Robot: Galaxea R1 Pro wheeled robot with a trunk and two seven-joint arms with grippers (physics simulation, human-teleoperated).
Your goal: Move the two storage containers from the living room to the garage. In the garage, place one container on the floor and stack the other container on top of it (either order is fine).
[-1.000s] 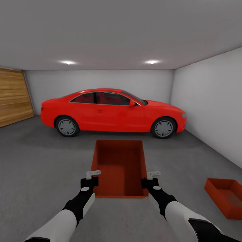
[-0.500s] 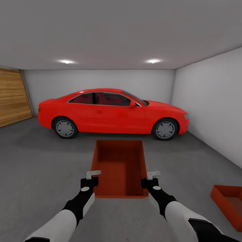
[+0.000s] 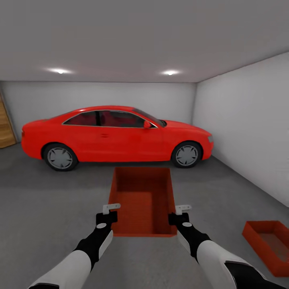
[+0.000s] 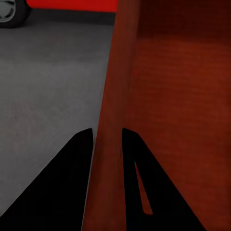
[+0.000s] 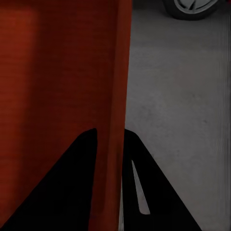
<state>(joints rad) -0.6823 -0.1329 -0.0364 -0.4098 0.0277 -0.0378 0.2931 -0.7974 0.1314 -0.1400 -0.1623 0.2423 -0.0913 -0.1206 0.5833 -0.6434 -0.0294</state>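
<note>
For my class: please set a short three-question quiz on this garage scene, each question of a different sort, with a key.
1. True or false: the second container sits stacked inside the held container.
2. What does the left gripper clamp? A the held container's side wall; B a wheel of the car; C nothing.
3. Fill in: the right gripper pinches the held container's other side ____.

Key: 1 false, it lies apart on the floor at the robot's right; 2 A; 3 wall.

One orange-red container (image 3: 142,200) held up level, 2nd container (image 3: 268,245) on garage floor (image 3: 48,208).
</note>
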